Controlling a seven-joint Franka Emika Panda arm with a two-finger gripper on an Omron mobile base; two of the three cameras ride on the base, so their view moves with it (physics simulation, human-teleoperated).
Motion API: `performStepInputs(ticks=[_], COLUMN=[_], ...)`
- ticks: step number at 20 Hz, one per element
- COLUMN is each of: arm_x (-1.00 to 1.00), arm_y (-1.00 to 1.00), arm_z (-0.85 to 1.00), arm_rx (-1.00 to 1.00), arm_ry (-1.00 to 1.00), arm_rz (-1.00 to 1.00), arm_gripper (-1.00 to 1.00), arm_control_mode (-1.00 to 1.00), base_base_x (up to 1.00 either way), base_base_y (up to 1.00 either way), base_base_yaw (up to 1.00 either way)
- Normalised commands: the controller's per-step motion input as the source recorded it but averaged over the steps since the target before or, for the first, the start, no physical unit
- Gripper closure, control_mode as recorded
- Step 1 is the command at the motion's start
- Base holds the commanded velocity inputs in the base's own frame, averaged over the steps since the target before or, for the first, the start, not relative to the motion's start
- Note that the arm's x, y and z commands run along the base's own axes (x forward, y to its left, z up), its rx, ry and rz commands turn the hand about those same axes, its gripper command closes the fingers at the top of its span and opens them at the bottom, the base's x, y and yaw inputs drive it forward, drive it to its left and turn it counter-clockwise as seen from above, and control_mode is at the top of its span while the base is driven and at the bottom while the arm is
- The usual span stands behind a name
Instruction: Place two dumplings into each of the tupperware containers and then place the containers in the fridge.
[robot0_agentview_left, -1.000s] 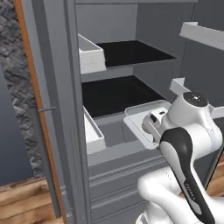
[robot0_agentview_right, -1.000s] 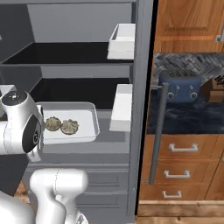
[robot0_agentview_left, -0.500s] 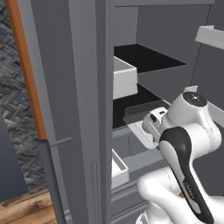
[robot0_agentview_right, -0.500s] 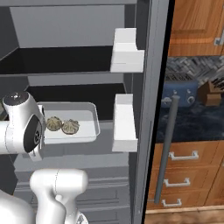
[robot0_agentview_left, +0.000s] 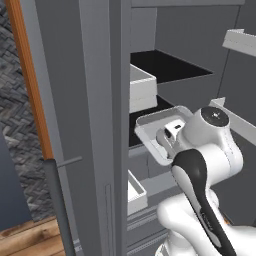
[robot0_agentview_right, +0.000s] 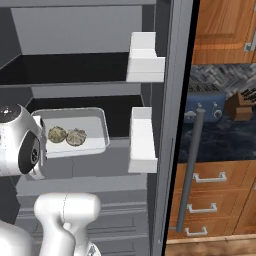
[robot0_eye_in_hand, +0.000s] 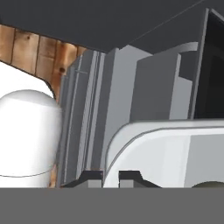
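Left base view: fridge (robot0_agentview_left: 95, 125) door edge looms near; tupperware container (robot0_agentview_left: 150, 122) pokes out past it, contents hidden by the arm.
Right base view: two dumplings (robot0_agentview_right: 66, 136) sit side by side in that container, in front of the fridge shelf.
Hand view: gripper (robot0_eye_in_hand: 111, 178) clenched at the container's rim; grasp unclear.

Arm bent forward; hand (robot0_eye_in_hand: 110, 176) clamped shut.
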Motion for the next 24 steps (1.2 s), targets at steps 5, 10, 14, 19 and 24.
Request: performStepInputs(ticks=[5, 10, 14, 19, 24], arm_x=[0.72, 0.7, 0.5, 0.6, 0.71], arm_y=[-0.04, -0.3, -0.19, -0.02, -0.03], arm_z=[-0.27, -0.28, -0.2, -0.07, 0.0], arm_rx=[-0.01, 0.0, 0.0, -0.04, -0.05], arm_ry=[-0.07, 0.0, -0.04, -0.02, 0.0], arm_rz=[0.0, 0.0, 0.0, 0.0, 0.0], arm_gripper=[1.0, 1.0, 1.0, 1.0, 1.0], arm_control_mode=[-1.0, -1.0, -1.0, -1.0, -1.0], base_base_x=[0.0, 0.0, 0.0, 0.0, 0.0], base_base_y=[0.0, 0.0, 0.0, 0.0, 0.0], base_base_yaw=[0.0, 0.0, 0.0, 0.0, 0.0])
